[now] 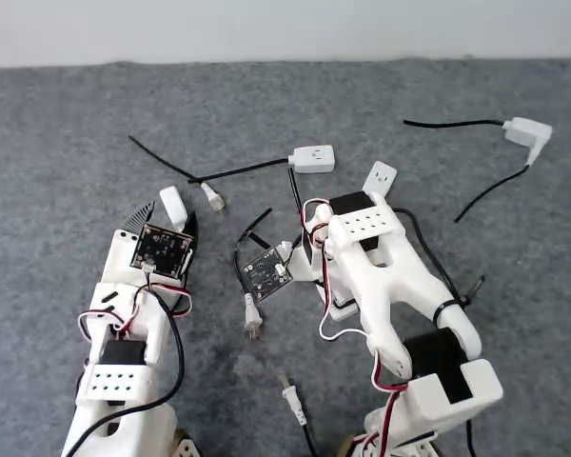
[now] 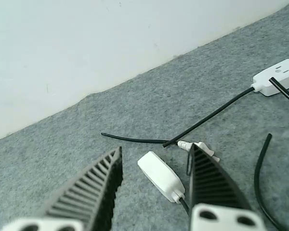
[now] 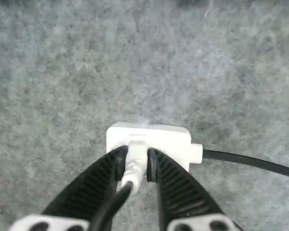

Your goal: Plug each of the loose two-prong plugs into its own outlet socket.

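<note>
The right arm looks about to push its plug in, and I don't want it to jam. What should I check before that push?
1. Right gripper holds the plug: ok, shut on it.
2. Plug meets the socket block: ok, its front touches the block.
3. Prongs lined up with the slots: cannot tell, hidden.
4. Block's cable clear of the gripper: ok, it leads away.
5. Left gripper out of the way: ok, open over a second socket block.
6. Other plugs done: not ok, three loose plugs lie on the carpet.
</note>
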{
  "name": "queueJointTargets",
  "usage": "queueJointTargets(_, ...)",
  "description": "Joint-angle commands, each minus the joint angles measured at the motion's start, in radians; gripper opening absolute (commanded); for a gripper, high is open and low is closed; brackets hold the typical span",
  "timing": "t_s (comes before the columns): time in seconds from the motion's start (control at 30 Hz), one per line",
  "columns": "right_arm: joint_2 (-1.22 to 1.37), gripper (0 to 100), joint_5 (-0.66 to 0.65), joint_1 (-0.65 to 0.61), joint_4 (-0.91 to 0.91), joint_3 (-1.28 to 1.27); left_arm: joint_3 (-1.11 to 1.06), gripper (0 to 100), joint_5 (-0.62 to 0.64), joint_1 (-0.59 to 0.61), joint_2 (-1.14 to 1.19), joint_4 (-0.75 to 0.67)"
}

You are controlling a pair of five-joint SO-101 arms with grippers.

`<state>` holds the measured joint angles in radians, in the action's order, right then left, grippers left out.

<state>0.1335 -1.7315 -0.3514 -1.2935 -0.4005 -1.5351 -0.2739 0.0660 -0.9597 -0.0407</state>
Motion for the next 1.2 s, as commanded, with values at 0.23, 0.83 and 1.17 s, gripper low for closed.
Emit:
queueJointTargets(0.23, 0.073, 0.9, 0.055, -0.004, 0.007, -0.048, 0.007, 22, -0.011, -0.002, 0.005, -0.031)
queueJointTargets(0.83, 0.073, 2.4, 0.399, -0.061, 0.131, -0.049, -0.004, 22, -0.011, 0.002, 0.005, -0.031)
queueJointTargets(1.17, 0.062, 33.6, 0.821, -0.107, 0.068, 0.003, -0.004, 22, -0.011, 0.002, 0.005, -0.031)
